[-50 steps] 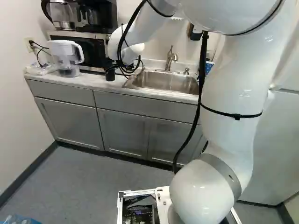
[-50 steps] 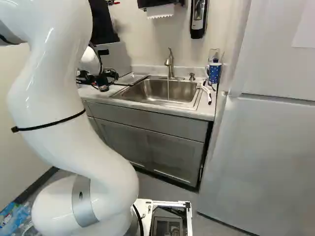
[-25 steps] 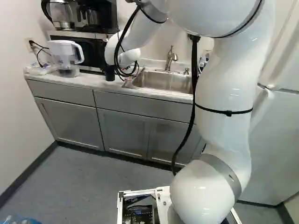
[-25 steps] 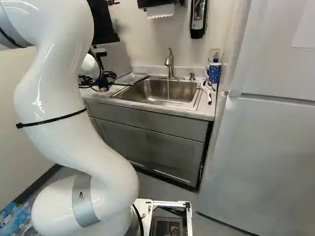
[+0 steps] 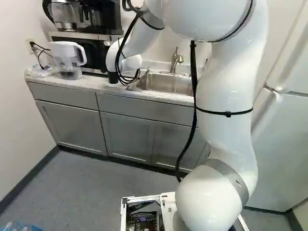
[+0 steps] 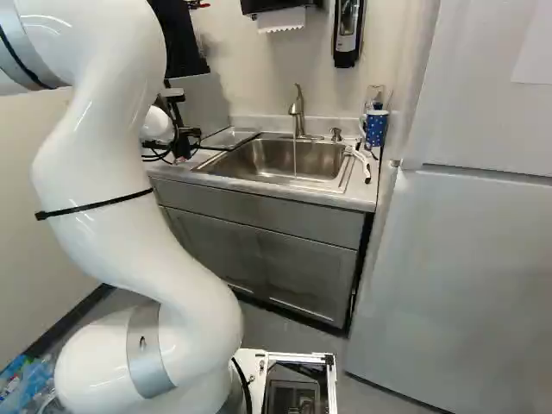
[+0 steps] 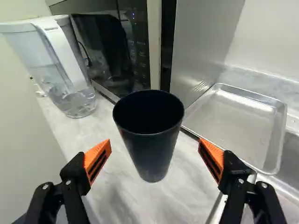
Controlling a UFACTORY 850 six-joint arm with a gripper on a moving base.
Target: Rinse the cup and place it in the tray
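In the right base view my gripper (image 6: 182,138) shows in part beside the arm's wrist, over the counter left of the sink. The wrist view shows the gripper (image 7: 155,156) open, its orange pads wide apart. A black cup (image 7: 152,154) stands upright on the counter, ahead of the fingers and centred between their lines, with a gap on either side. The cup (image 5: 113,77) also shows in the left base view, beside the wrist. A shallow metal tray (image 7: 233,123) lies flat beside the sink, past the orange pad on the sink side. Water runs thinly from the faucet (image 6: 297,112).
The sink (image 6: 289,159) is set into the counter. A clear pitcher (image 7: 70,70) and a microwave (image 7: 117,46) stand beyond the cup. A blue dotted mug (image 6: 376,128) and a white-handled brush (image 6: 362,164) are right of the sink, near the fridge (image 6: 466,285).
The upper arm has shifted left in the left base view and right in the right base view, and the wrist has turned a little. The base and the cup have stayed put.
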